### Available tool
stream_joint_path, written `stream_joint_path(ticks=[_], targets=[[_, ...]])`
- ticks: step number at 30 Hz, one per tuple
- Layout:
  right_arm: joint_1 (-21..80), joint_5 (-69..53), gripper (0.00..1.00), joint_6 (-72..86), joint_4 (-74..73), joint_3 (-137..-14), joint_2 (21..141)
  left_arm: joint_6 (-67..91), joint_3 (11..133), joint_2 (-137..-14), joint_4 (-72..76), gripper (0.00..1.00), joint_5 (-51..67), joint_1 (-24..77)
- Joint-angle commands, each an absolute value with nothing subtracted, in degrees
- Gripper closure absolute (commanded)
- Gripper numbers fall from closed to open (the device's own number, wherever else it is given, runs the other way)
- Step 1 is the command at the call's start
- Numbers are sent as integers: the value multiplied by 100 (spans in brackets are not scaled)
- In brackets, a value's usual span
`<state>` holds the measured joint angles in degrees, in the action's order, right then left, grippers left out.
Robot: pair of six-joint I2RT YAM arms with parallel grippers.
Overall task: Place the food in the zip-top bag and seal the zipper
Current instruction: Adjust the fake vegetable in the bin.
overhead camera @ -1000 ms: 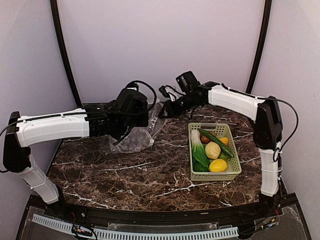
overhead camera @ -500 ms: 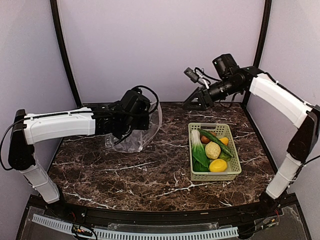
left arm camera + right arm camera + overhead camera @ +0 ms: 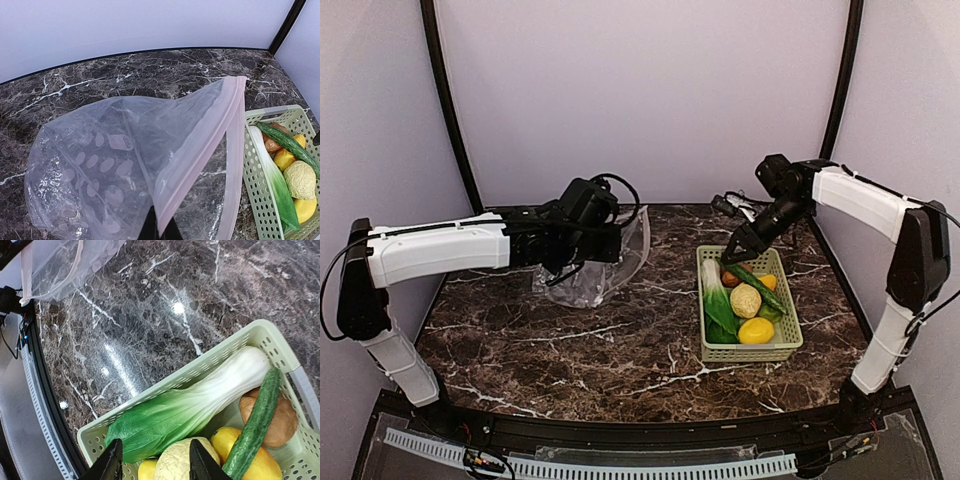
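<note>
The clear dotted zip-top bag lies at the back left with its mouth held up and gaping. My left gripper is shut on the mouth edge, pinching the pinkish zipper. The food sits in the light green basket: bok choy, long green vegetable, tan bumpy lump, lemon and a brown piece. My right gripper hangs open just above the basket's far end, over the long green vegetable and the brown piece, holding nothing.
The basket stands right of the bag's mouth, with a strip of bare marble between them. Black frame posts rise at the back corners. The table's front edge runs near the arm bases.
My right arm left the bag's mouth, swung up and right, then came down over the basket's far end with its jaws now open. The left arm kept its grip and shifted the bag slightly.
</note>
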<state>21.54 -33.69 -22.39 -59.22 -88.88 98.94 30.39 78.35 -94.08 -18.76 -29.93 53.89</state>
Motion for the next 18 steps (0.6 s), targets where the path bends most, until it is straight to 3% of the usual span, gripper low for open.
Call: stream_joint_path(ticks=[1,4,8,18], targets=[[2329,-3652,53,-2663,-6446,-8810,9965,3041,7894,-9345,-2128,99,-2819,5369],[2549,-3002,44,-2778,-6131,-8305,9661,3084,7810,-9266,-2133,99,-2854,5370],[2730,-2692,42,-2371,-5650,-7841,9620,3138,7707,-9216,-2122,99,-2882,5368],[2650,-1990,49,-881,-5228,-8970,10960,3140,7676,-9195,-2200,99,-2860,5370]])
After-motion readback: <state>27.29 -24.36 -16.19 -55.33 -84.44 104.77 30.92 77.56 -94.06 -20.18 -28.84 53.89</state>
